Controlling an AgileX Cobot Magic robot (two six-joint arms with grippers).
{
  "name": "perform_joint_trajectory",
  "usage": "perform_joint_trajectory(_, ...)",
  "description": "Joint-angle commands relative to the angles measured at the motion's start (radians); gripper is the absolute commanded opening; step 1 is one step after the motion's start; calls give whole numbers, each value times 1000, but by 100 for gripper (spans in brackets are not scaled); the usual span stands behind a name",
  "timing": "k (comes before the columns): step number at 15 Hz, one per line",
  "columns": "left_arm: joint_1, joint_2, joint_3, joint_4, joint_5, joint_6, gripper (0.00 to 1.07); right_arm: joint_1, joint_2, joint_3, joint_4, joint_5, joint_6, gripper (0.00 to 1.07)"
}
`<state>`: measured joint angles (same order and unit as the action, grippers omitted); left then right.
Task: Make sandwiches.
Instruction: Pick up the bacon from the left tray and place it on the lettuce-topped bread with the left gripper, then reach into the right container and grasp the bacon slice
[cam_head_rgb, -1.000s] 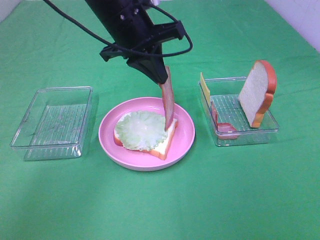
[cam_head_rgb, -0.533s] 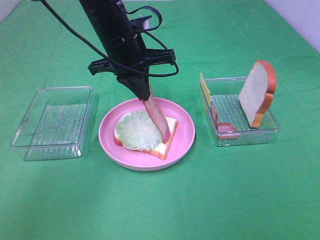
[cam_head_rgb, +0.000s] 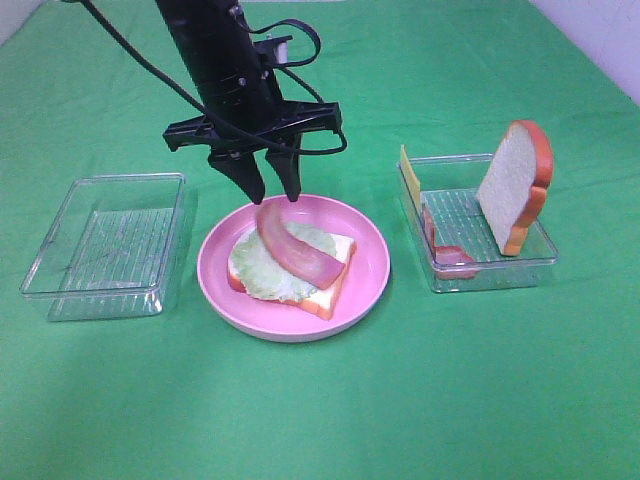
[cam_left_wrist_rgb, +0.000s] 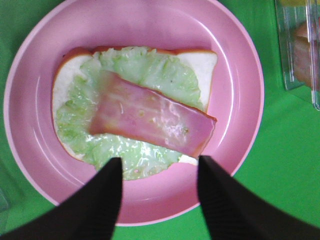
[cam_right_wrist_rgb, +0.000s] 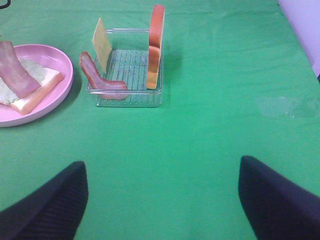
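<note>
On the pink plate (cam_head_rgb: 372, 262) lies a bread slice (cam_head_rgb: 336, 284) topped with a pale green lettuce round (cam_head_rgb: 252, 272). A reddish-pink bacon strip (cam_head_rgb: 295, 252) rests loose across the lettuce. My left gripper (cam_head_rgb: 274, 194) hangs open just above the strip's far end. In the left wrist view its gripper (cam_left_wrist_rgb: 159, 162) frames nothing, with the bacon (cam_left_wrist_rgb: 150, 120), lettuce (cam_left_wrist_rgb: 145, 70) and bread (cam_left_wrist_rgb: 202, 65) below it. My right gripper (cam_right_wrist_rgb: 161, 170) is open and empty over bare green cloth, out of the high view.
A clear tray (cam_head_rgb: 490, 270) right of the plate holds an upright bread slice (cam_head_rgb: 515, 185), a yellow cheese slice (cam_head_rgb: 408, 175) and another bacon strip (cam_head_rgb: 445, 250). A second clear tray (cam_head_rgb: 105, 245) stands empty at the left. Green cloth covers the table.
The left gripper shifted left over the plate and opened. The bacon strip that hung from it now lies across the lettuce.
</note>
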<state>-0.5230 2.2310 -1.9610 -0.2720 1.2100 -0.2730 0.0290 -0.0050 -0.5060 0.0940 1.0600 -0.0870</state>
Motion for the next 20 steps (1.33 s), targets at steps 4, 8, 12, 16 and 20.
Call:
perform_joint_trajectory(4,-1,-21,-2,18,81,96,85,-5,-8,-1,-3,0,-12,78)
perform_joint_trajectory(8,-1,-132,8,151,80,126,83,-5,-8,-1,-3,0,-12,78)
perform_joint_trajectory(12,-1,-300,123,237,79,125,83,-5,-8,-1,-3,0,-12,78)
perform_joint_trajectory(16,-1,-494,336,239,77,78,83,-5,-8,-1,-3,0,-12,78)
perform_joint_trajectory(20,-22,-754,632,233,77,65,83,-5,-8,-1,-3,0,-12,78)
